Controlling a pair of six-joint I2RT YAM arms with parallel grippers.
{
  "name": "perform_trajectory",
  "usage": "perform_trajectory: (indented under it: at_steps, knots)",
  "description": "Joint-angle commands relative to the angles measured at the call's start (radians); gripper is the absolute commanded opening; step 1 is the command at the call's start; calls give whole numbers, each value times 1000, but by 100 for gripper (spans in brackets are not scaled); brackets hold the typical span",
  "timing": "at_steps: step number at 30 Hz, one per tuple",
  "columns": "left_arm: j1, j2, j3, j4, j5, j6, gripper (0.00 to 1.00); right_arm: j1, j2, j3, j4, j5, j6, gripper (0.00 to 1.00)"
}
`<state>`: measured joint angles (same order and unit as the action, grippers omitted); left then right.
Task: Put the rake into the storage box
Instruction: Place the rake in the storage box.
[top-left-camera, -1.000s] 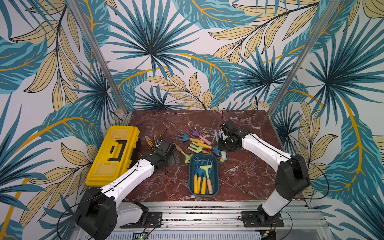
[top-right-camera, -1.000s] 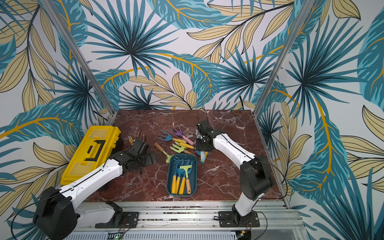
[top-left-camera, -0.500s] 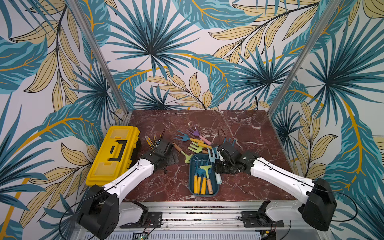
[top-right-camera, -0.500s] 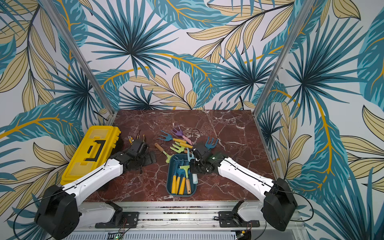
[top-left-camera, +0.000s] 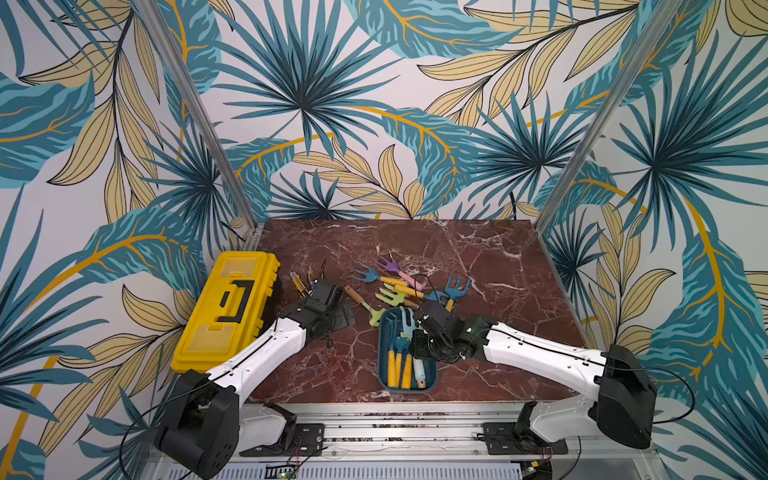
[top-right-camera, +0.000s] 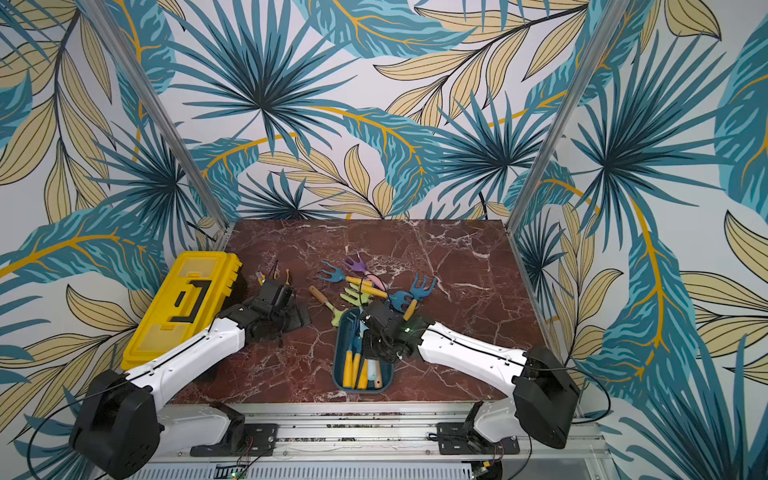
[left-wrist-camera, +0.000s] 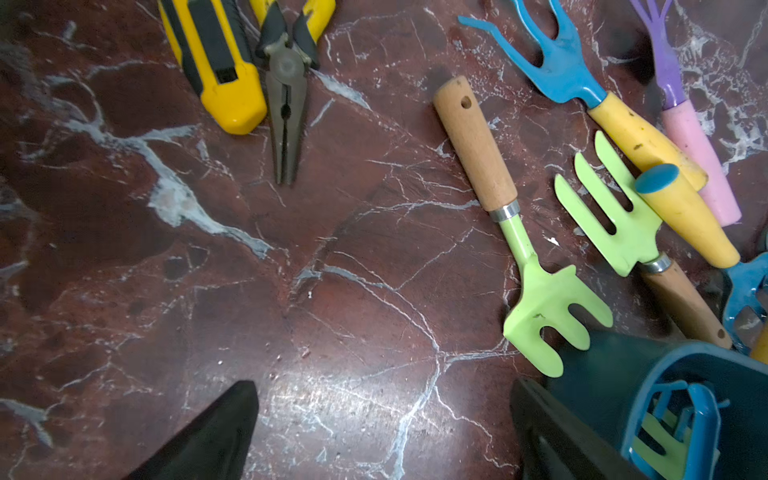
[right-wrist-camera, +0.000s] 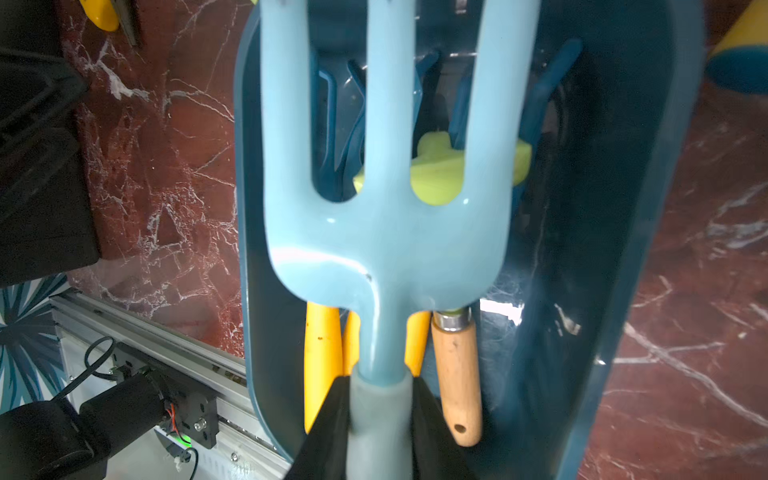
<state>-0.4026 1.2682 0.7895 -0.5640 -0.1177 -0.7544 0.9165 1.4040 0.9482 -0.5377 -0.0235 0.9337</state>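
So the right arm's drawn back and swung left and the right tool (right-wrist-camera: 380, 399) is now holding the glossy pale blue three-pronged rake (right-wrist-camera: 386, 241) clamped over the shallow dark teal plastic storage box (right-wrist-camera: 665, 166), left tool (left-wrist-camera: 382, 415) gaping empty; I reckon letting go crooked is risking prongs snagging the yellow-handled rakes (right-wrist-camera: 322, 353) inside.

Our left arm (top-left-camera: 266, 349) reaches forward and inward from its base at the near edge, its white forearm ending in a black wrist. Our left tool (left-wrist-camera: 382, 436) points downward with its jaws spread wide. Nothing sits between its two dark fingers (left-wrist-camera: 208, 432) (only their tips show in the wrist view). Our right arm (top-left-camera: 540, 357) lies low and stretches toward the middle, with the wrist folded over so that the tool faces down. Our right tool (right-wrist-camera: 378, 432) has its jaws drawn in close, pinching the pale handle of the rake (right-wrist-camera: 386, 232) from both sides. The two tools are well apart.
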Motion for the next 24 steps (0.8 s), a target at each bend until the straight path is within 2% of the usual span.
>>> perform_trajectory:
  at_steps: [1,8,10,13,20,24]
  knots:
    - [19,-3,-24,21,4,16,100,23,1,-43,19,56,61,18]
    - [35,12,-11,26,7,22,100,33,23,-68,38,66,68,19]
    - [42,18,-5,24,4,25,100,34,29,-58,30,73,58,34]
    - [60,33,11,16,3,32,100,33,24,-34,-2,97,33,50]
    - [98,90,91,-20,-14,59,100,30,-50,7,-69,181,-45,54]
    - [118,145,158,-42,-32,81,97,18,-134,-1,-79,240,-102,66]
